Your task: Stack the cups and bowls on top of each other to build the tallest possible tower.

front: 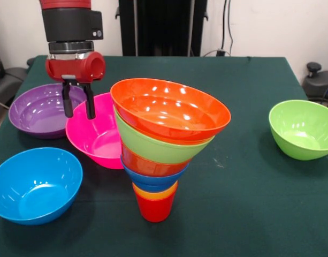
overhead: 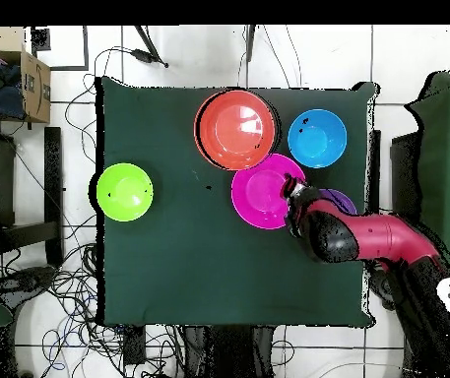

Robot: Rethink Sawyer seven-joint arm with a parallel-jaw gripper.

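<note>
I see the red-and-black gripper [front: 78, 108] hanging over the far left rim of the glossy pink plastic bowl [front: 94, 136], black fingers [front: 90, 104] fully open, holding nothing. The multicoloured funnel-shaped tower [front: 162, 140] of nested cups and bowls stands mid-tabletop, in front of the pink bowl's right side, narrow red cup [front: 153, 209] lowest, large orange-red bowl [front: 170, 110] on top and tilted. Purple bowl [front: 39, 110] sits far left, light blue bowl [front: 34, 184] near left, and lime green bowl [front: 303, 128] well apart at right on the dark green tabletop [front: 249, 203].
</note>
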